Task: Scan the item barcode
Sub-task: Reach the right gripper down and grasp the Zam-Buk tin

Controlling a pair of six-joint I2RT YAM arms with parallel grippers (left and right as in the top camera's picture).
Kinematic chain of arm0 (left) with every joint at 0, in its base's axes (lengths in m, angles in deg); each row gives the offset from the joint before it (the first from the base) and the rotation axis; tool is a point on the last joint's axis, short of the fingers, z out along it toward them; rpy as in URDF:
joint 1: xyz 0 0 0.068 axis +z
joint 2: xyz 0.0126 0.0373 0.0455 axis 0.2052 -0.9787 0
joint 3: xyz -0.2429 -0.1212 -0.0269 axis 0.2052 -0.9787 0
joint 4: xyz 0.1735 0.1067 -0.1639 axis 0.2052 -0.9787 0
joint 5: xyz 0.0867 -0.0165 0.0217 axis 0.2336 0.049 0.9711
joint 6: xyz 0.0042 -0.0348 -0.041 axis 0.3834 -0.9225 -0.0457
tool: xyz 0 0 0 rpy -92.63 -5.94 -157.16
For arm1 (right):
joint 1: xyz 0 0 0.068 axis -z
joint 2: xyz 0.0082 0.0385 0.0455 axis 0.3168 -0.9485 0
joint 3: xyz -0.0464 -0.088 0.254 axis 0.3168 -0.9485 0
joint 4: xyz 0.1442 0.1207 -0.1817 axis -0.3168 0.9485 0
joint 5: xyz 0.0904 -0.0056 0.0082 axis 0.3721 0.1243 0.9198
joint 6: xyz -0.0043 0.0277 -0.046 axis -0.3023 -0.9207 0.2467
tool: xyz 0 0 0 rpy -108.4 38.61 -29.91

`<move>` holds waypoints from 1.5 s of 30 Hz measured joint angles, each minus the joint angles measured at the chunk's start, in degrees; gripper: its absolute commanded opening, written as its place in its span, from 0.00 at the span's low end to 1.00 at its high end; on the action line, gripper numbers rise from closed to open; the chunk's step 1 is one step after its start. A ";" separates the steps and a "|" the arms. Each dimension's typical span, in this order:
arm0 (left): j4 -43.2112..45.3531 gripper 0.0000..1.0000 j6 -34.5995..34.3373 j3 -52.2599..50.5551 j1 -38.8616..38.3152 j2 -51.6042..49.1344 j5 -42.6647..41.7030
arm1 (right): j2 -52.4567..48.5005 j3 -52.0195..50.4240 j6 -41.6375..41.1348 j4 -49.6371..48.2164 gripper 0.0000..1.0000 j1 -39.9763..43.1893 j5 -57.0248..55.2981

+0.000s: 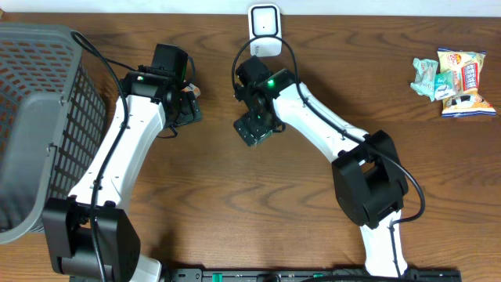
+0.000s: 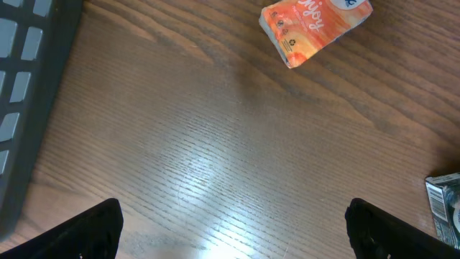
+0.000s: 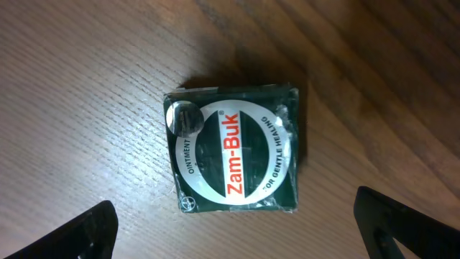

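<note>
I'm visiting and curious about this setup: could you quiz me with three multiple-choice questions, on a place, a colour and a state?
1. The grey basket sits by: A) the right arm B) the table's middle C) the left arm.
2. The Zam-Buk pack is: A) orange B) dark green C) blue.
3. The right gripper is: A) open above the pack B) shut on it C) out of view.
Answers: C, overhead shows it beside that arm; B, green wrap, white label; A, fingers wide either side.
</note>
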 measured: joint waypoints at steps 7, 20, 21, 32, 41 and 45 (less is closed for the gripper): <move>0.02 0.98 0.00 0.00 0.00 0.00 0.02 | 0.00 -5.09 1.18 -5.33 0.99 -0.13 -1.42; 0.00 0.98 0.00 0.00 0.00 0.00 0.02 | 0.07 -11.15 2.67 -14.71 0.84 -0.15 -1.40; 0.02 0.98 0.00 0.00 0.00 0.00 0.02 | 0.07 -11.21 2.64 -15.30 0.83 -0.15 -1.44; 0.02 0.98 0.00 0.00 0.00 0.00 0.02 | 0.07 -11.58 2.51 -16.44 0.65 -0.15 -1.36; 0.02 0.98 0.00 0.00 0.00 0.00 0.02 | 0.17 -11.89 1.29 -16.65 0.57 -0.17 -1.25; 0.02 0.98 0.00 0.00 0.00 0.00 0.02 | 0.24 -11.89 0.46 -16.57 0.55 -0.13 -0.74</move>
